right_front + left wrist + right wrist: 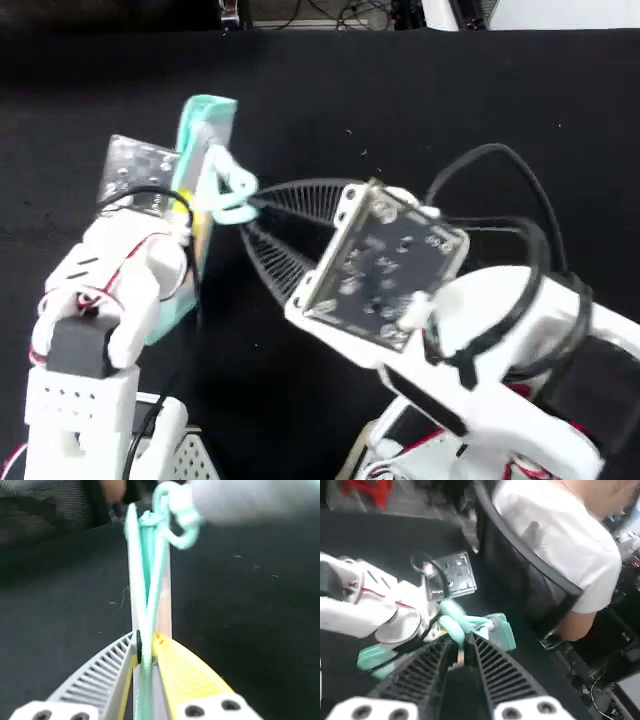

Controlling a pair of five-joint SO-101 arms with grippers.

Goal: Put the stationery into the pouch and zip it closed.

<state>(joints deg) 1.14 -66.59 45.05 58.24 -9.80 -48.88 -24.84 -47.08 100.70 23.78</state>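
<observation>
A teal pouch [205, 125] stands on its long edge on the black table. My left gripper [190, 215] is shut on its side. In the left wrist view, the grey and yellow fingers [172, 667] of the left gripper [145, 647] pinch the pouch's [150, 587] edge. A teal cord loop [232, 185] hangs from the zip at the pouch's top; it also appears as the cord loop [182, 527]. My right gripper [243, 212], with black ribbed fingers, comes in from the right and is shut on that loop. In the right wrist view, the right gripper [462, 650] clamps the cord loop [455, 622] in front of the pouch [502, 632].
The black table cloth [450, 90] spreads wide behind and to the right of the pouch. Cables [330, 12] lie past the table's far edge. The right arm's white body [500, 370] fills the near right corner and the left arm's base [80, 400] the near left.
</observation>
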